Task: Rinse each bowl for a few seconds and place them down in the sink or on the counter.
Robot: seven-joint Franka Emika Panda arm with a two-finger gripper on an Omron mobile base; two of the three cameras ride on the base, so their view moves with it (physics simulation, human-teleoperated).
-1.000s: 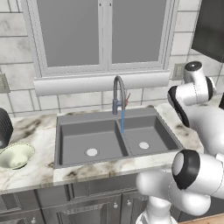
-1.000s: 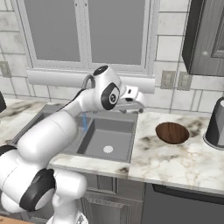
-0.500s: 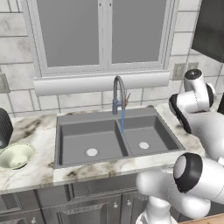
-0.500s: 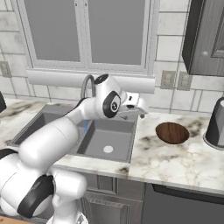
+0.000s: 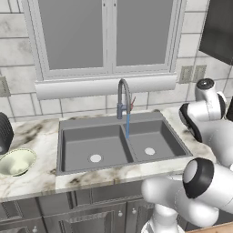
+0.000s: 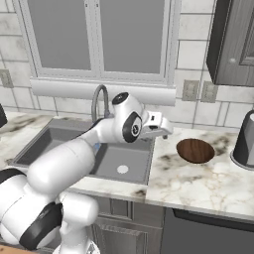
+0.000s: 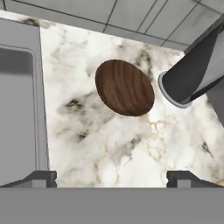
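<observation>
Presently the gripper hangs above the counter just right of the sink, over bare marble, its jaws spread wide with nothing between them. In the hand view the two dark fingertips stand far apart at the bottom edge, and the reddish-brown bowl lies ahead of them, roughly centred between the tips but well apart from both; no contact with the bowl is visible. That bowl sits upright on the counter, to the right of the sink and clear of its rim, with a strip of veined marble between the two. A dark grey cylindrical container stands just beyond the bowl on the side away from the sink, near it but not touching. In the right base view the gripper sits at the sink's right edge, and the reddish-brown bowl rests on the counter just to its right and slightly lower. The cream-green bowl is on the counter at the opposite, left side of the sink, well apart from the gripper, next to a black ribbed object. Water runs in a thin blue stream from the faucet down toward the divider between the two basins.
</observation>
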